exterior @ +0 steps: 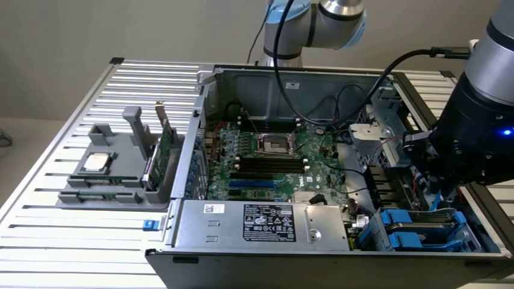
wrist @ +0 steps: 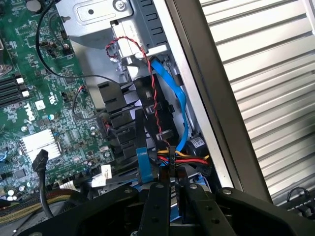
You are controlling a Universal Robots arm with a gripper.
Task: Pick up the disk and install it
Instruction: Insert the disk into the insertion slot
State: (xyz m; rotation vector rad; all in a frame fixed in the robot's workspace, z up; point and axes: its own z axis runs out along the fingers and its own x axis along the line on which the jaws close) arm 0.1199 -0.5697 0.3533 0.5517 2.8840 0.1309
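Exterior view: open case [exterior: 201,120] on the slatted counter [exterior: 96,241]; arm [exterior: 482,120] reaches down into the case at the exterior view's right, over the drive bay.

Disk [exterior: 411,227]: lower right of the exterior view, blue carrier plastic low in the bay beneath the arm; its label face is hidden.

End effector [wrist: 172,186], wrist view: fingers drawn nearly together with a thin slit between; blue plastic right at the tips; I judge it closed at the cables behind the drive bay.

Around it, wrist view: red-black twisted wire [wrist: 155,98], blue cable [wrist: 177,103] and a tied bundle [wrist: 179,158] all run just beside the fingertips; board [wrist: 44,113] off to the side.

Risks, as I judge them:
- cables lie close to the disk's path; a carrier corner could catch one and drag it
- grip looks narrow and on an edge; a sideways push could tilt the disk or let it slip
- rails slightly off the bay guides; carrier jams halfway
- bulky arm sits close to the case wall; a bump could shift the case
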